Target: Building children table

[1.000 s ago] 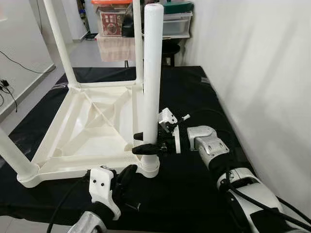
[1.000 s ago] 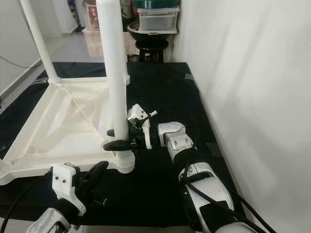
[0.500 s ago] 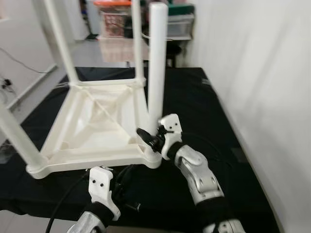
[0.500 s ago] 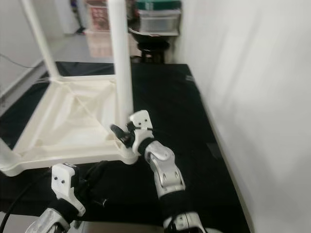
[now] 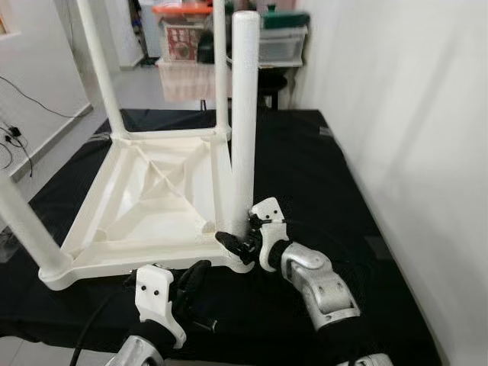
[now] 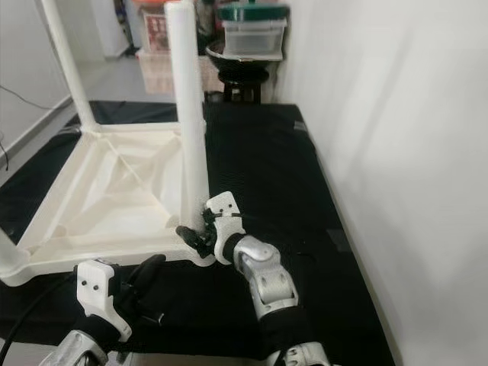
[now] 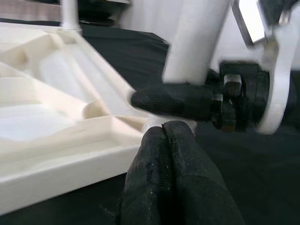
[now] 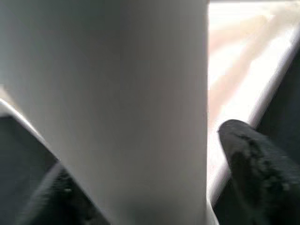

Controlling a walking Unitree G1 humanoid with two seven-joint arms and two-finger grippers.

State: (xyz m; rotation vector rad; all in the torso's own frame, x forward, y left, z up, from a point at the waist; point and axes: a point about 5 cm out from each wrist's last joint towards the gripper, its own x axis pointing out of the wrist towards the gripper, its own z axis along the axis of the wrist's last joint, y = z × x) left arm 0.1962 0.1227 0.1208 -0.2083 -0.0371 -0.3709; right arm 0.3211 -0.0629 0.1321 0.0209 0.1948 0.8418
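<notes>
Our right gripper [image 5: 238, 242] is open around the white plastic cylindrical table leg [image 5: 243, 130], now lower, at its base. Our left gripper [image 7: 171, 154], fingers pressed together, waits at 6 o'clock of the upturned white plastic tabletop [image 5: 137, 200].

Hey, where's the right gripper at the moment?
The right gripper is low at the near-right corner of the upturned white table, its fingers around the base of the upright leg.

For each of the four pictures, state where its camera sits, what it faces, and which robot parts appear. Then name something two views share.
Left eye: head, looking down at the upturned table; both arms.
Right eye: same scene.
Left wrist: along shut left gripper toward the near leg.
Right wrist: right gripper around that leg.
Shared: leg.
</notes>
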